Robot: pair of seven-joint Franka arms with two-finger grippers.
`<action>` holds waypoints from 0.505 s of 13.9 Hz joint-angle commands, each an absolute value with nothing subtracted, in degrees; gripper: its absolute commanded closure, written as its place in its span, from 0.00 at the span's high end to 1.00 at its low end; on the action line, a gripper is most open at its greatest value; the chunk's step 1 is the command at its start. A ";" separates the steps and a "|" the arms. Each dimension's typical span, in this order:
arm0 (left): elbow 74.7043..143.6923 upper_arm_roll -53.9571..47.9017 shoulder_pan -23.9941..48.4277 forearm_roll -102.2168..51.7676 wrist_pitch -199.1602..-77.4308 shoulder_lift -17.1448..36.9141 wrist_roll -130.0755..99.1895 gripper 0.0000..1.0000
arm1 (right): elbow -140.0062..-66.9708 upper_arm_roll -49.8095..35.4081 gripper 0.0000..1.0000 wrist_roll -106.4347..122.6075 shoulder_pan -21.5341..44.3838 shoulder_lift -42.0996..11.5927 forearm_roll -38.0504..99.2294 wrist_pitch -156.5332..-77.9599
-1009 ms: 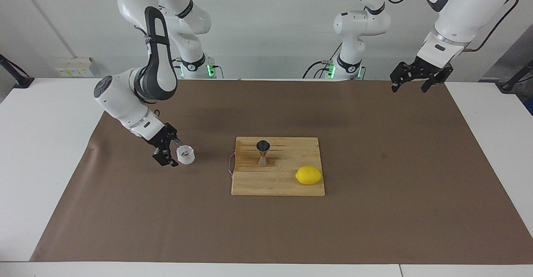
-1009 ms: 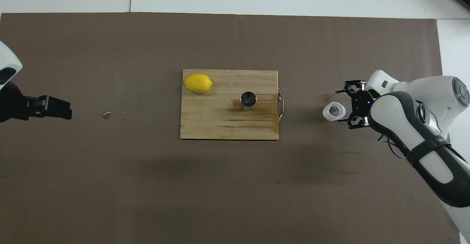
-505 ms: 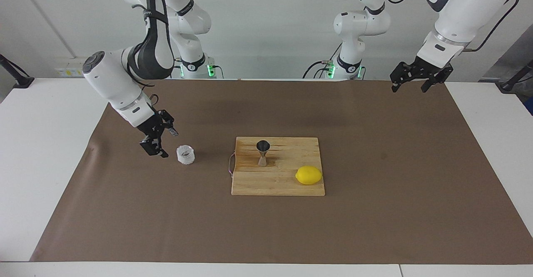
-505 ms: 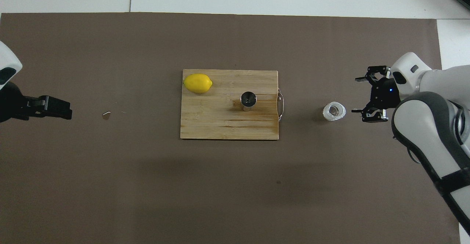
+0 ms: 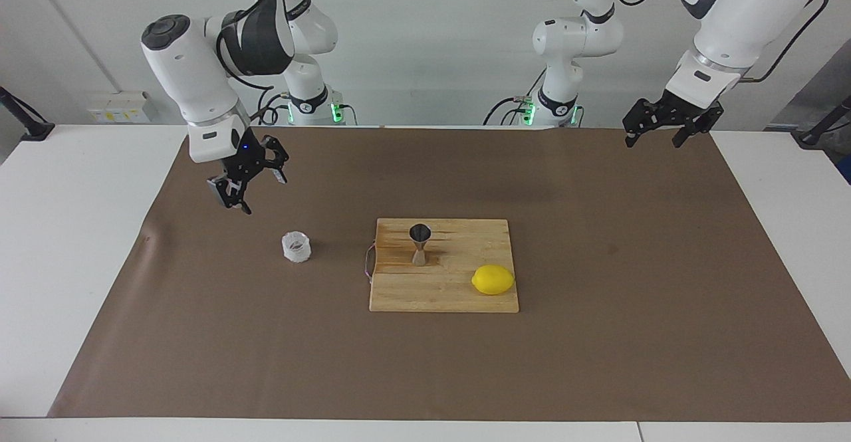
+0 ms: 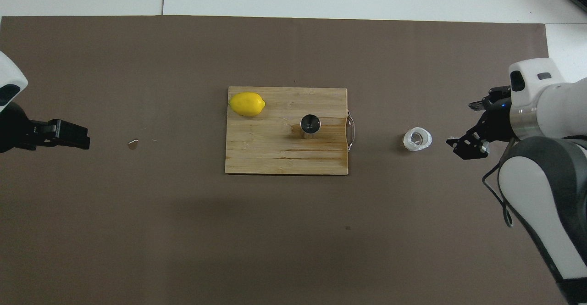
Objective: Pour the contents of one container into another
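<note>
The translucent ridged cup point(image 5: 296, 246) point(image 6: 417, 139) stands upright on the brown mat, beside the wooden board toward the right arm's end. On that board stands the steel hourglass jigger point(image 5: 419, 242) point(image 6: 310, 124), upright with its dark mouth up. My right gripper point(image 5: 263, 194) point(image 6: 462, 124) hangs open and empty above the mat, well clear of the cup. My left gripper point(image 5: 653, 141) point(image 6: 85, 139) waits open and empty above the mat's edge at the left arm's end.
A yellow lemon point(image 5: 493, 280) point(image 6: 247, 103) lies on a corner of the cutting board point(image 5: 459, 296) point(image 6: 275, 156), farther from the robots than the jigger. The board has a wire handle facing the cup. A small speck point(image 6: 133, 144) marks the mat near the left gripper.
The right gripper, which stood open around the cup, has drawn back and risen away from it. The cup stays upright in place. The left arm has not moved.
</note>
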State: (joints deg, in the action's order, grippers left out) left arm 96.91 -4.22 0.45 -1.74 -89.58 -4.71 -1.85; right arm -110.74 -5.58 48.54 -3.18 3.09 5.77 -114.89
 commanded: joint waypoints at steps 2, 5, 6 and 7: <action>97.21 -4.31 0.00 -2.37 -88.68 -5.71 -1.41 1.00 | -102.15 -5.89 1.00 26.69 -2.02 2.02 0.53 -105.32; 97.21 -4.31 0.00 -2.37 -88.68 -5.71 -1.41 1.00 | -98.54 -5.89 1.00 12.53 -2.02 1.50 -1.23 -103.80; 97.21 -4.31 0.00 -2.37 -88.68 -5.71 -1.41 1.00 | -96.35 -5.89 1.00 9.09 -2.02 0.45 -2.01 -101.88; 97.21 -4.31 0.00 -2.37 -88.68 -5.71 -1.41 1.00 | -94.50 -5.89 1.00 5.83 -1.93 -0.08 -2.11 -99.60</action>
